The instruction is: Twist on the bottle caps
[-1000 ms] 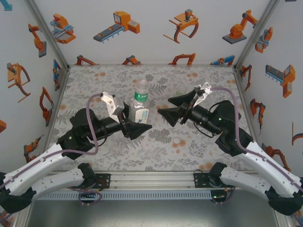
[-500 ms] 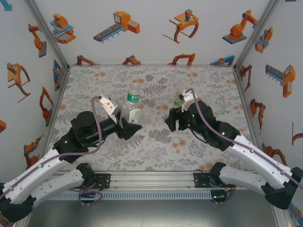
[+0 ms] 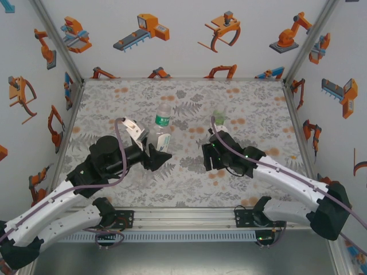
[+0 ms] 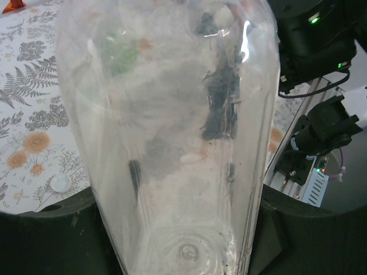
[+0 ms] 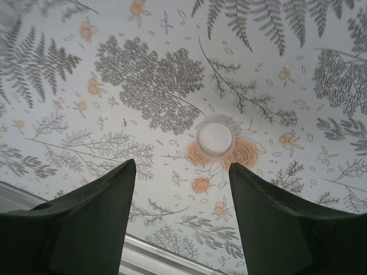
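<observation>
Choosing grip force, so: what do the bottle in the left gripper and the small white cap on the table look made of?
The bottle looks like thin clear plastic, glossy: shapes behind it show through, and bright highlights streak its wall. The cap looks like opaque white plastic, smooth and fairly matte, judging by its even colour.

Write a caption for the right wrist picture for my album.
Open right claw hovers above a white bottle cap on the flowery table.
</observation>
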Motion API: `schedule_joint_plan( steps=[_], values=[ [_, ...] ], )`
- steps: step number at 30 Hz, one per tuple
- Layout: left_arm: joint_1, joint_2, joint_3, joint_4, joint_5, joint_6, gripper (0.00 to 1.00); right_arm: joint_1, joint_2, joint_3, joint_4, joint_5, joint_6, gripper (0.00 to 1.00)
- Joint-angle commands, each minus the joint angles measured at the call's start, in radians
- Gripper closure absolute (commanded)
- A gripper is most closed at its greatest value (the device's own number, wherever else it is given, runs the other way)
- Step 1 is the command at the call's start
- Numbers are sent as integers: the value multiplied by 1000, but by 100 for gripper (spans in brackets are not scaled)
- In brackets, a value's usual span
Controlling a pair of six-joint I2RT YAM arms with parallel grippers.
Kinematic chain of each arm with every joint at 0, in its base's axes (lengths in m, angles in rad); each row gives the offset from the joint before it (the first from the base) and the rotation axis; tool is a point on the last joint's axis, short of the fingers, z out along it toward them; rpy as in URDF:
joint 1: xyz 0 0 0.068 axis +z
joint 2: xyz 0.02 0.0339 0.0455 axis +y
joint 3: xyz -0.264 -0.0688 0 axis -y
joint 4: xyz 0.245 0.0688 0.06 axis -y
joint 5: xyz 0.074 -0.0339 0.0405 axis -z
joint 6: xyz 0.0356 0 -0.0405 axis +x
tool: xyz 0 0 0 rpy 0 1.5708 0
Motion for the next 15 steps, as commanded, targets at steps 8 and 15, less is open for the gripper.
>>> schedule_joint_plan(
  steps=[8, 15],
  values=[
    [5, 26, -21, 53, 42, -32, 100, -103, 103, -91, 79, -138, 68, 41],
    [5, 54, -24, 73, 53, -33, 100, -109, 185, -62, 75, -151, 59, 41]
  ],
)
